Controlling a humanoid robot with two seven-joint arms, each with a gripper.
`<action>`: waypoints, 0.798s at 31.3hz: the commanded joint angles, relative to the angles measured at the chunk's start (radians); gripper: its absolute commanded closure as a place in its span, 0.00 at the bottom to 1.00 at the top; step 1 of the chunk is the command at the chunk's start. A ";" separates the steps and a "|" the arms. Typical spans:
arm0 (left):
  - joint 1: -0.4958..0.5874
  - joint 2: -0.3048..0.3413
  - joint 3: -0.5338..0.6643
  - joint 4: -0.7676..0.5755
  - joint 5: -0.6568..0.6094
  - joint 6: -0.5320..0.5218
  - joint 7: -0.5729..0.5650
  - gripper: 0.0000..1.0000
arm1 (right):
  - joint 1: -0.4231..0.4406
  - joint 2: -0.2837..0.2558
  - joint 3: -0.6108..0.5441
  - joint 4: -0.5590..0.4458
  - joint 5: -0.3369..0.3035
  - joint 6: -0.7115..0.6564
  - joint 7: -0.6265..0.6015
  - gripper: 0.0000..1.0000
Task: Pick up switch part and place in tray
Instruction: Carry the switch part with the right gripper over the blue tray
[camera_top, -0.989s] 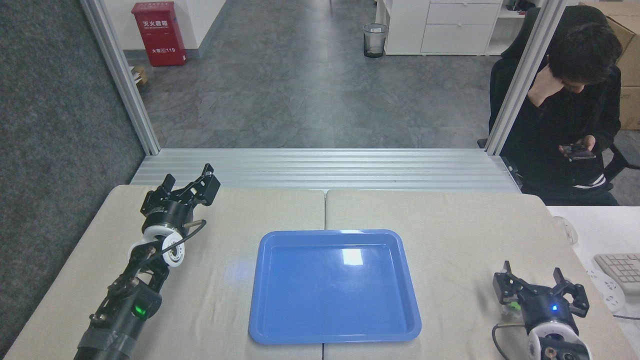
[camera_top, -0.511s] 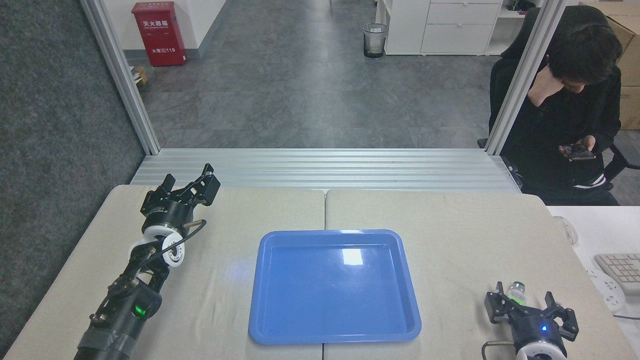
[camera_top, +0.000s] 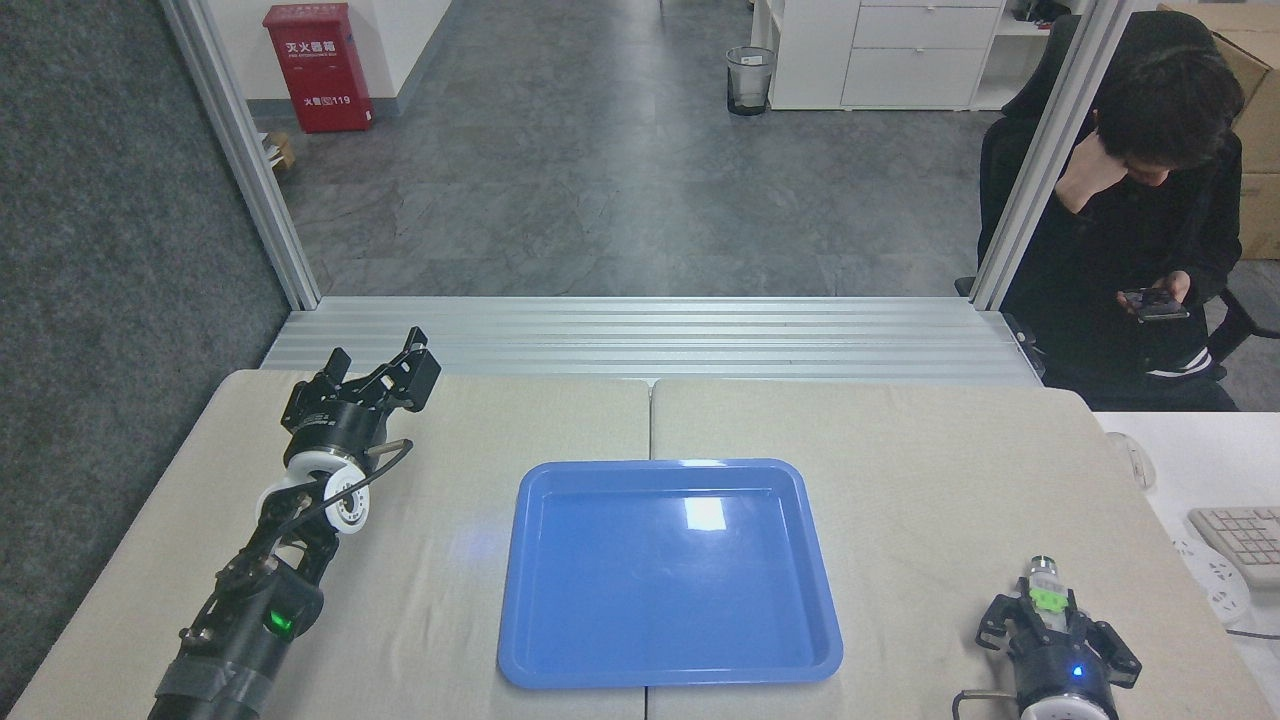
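Observation:
The switch part (camera_top: 1043, 588), white with a green middle and a dark round tip, lies at the table's near right corner. My right gripper (camera_top: 1047, 612) is shut on its near end, and the tip sticks out beyond the fingers. The blue tray (camera_top: 668, 672) lies flat in the middle of the table, left of that gripper, with nothing in it. My left gripper (camera_top: 383, 362) rests open at the far left of the table, holding nothing.
A person in black sits beyond the table's far right corner, looking at a phone (camera_top: 1155, 302). A white side table with a keyboard (camera_top: 1240, 540) and a mouse (camera_top: 1135, 458) adjoins the right edge. An aluminium frame post (camera_top: 1040, 160) rises at the back right.
My right gripper has moved down and closed its fingers onto the switch part, which now points away from me. The left arm has not moved.

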 joint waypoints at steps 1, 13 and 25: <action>0.000 0.000 0.000 0.000 0.000 0.000 0.001 0.00 | -0.088 0.027 0.001 -0.087 -0.004 0.073 -0.017 1.00; 0.000 0.000 0.000 0.000 0.000 0.000 0.001 0.00 | -0.314 0.094 0.546 -0.376 0.022 0.078 0.140 1.00; 0.000 0.000 0.000 0.000 0.000 0.000 0.001 0.00 | -0.118 0.121 0.577 -0.353 0.053 -0.230 0.203 1.00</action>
